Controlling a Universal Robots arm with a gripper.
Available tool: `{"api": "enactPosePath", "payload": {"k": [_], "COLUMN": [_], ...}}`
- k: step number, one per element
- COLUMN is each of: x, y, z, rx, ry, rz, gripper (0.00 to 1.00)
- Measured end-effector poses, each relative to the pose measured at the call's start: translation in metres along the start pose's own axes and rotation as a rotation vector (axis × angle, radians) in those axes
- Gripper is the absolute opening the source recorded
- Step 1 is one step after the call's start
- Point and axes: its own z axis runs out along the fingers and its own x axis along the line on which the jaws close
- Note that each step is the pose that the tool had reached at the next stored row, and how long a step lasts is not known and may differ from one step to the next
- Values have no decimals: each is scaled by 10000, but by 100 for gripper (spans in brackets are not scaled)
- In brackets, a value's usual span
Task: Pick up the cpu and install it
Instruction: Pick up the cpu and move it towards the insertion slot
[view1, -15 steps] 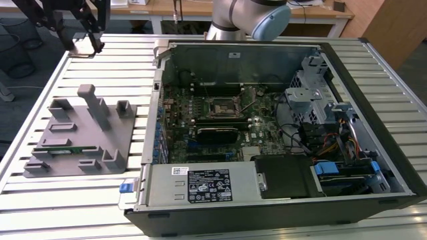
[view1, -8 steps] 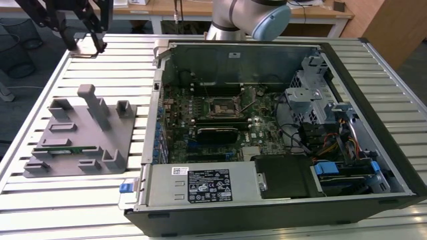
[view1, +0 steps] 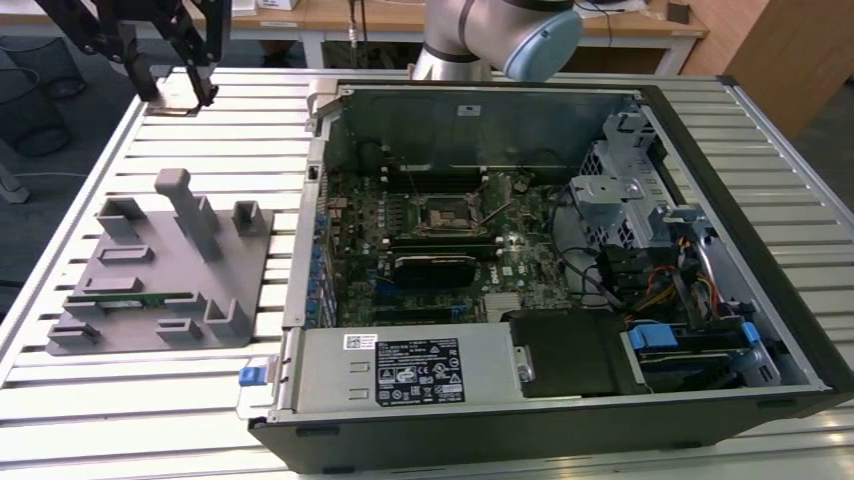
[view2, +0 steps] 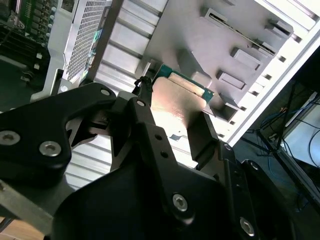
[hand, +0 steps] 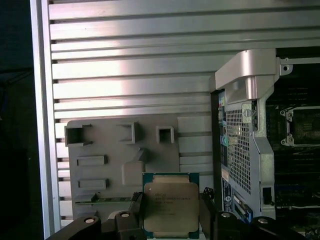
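A: Gripper clamped on opposite edges of the cpu, silver plate facing the first wrist view.
B: Held aloft over the grey plastic tray; open computer case just beside.

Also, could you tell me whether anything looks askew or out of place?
Nothing stands out: the cpu sits square between the jaws, and the memory stick lies straight in its slot on the grey tray.

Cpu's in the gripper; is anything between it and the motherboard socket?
Only the open case wall stands between the cpu, clamped in the gripper, and the socket. Nothing visible lies on the socket.
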Motion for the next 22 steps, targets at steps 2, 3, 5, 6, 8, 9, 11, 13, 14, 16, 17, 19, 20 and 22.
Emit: {"api": "enactPosePath", "payload": {"k": [2,3,5,6,8,9,11,13,14,16,17,19,20,22], "x": [-13,-20,-33,-40,-51,-56,-67,-77,-83,-94,-100,-111,-117,-130], "y": [1,2,2,3,3,4,4,5,5,6,7,7,8,8], "z": [0,-1,-1,0,-1,-1,-1,-1,-1,-1,-2,-1,-1,-2], "rx": [0,0,0,0,0,0,0,0,-1,0,0,0,-1,0], "ry": [0,0,0,0,0,0,0,-1,0,0,0,0,0,1], "rz": [1,1,1,0,0,0,1,0,0,0,0,1,0,0], "gripper": [53,53,53,53,53,53,53,53,53,53,53,53,53,53]}}
